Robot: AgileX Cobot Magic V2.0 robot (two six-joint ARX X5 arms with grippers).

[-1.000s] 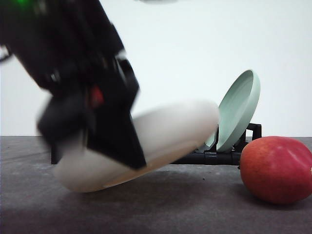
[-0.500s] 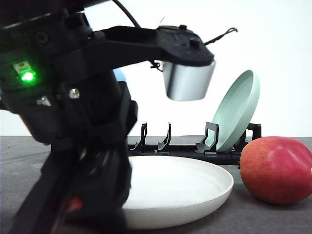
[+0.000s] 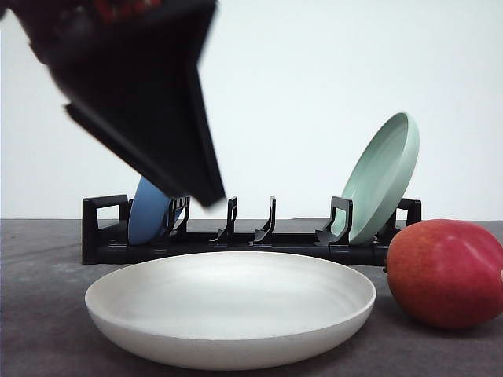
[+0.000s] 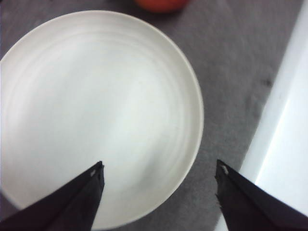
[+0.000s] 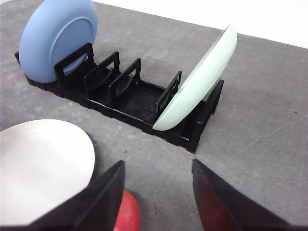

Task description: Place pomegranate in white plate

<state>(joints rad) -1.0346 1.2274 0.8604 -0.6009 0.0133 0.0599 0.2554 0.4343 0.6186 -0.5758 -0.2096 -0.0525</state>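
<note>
Frame edge crops pomegranate (image 3: 446, 272); left arm (image 3: 137, 94) blurred.

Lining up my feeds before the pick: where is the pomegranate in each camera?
Front view: pomegranate on the table at far right, beside the white plate.
Left wrist view: a red sliver at the top edge, past the plate's rim.
Right wrist view: red patches between the gripper's fingers.
Shared landmark: the white plate.

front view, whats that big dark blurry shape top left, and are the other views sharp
Front view: the dark shape is the left arm, close to the lens and motion-blurred; the white plate and pomegranate are crisp. Left wrist view: soft throughout, plate rings faint. Right wrist view: the rack is sharp, the near fingers are soft-edged.
</note>
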